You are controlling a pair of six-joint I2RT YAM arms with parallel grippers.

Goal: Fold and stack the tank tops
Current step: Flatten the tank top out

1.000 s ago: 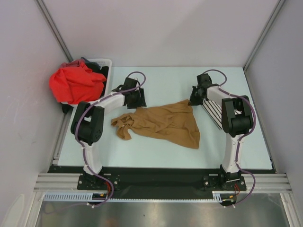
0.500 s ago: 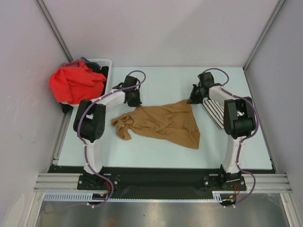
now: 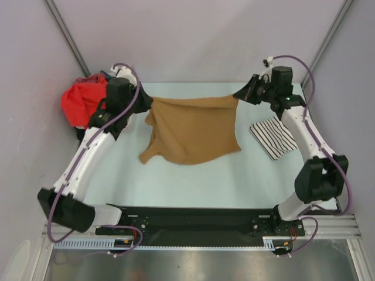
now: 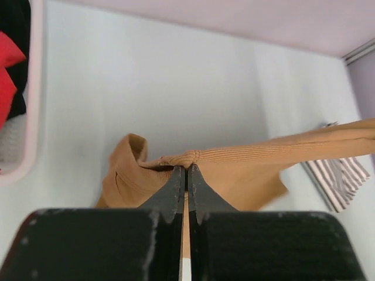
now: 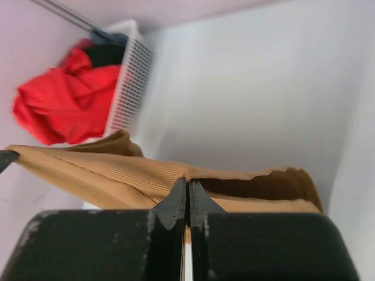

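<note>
Left pincer and right pincer are both pinching the tan top taut, striped top lying off right, red cloth left.

The tan tank top hangs spread above the far middle of the table. Its top edge is pulled taut between two raised corners, and the ribbed cloth drapes down, the lower left corner possibly touching the table. The striped tank top, white with thin black stripes, lies folded flat on the table's right side.
</note>
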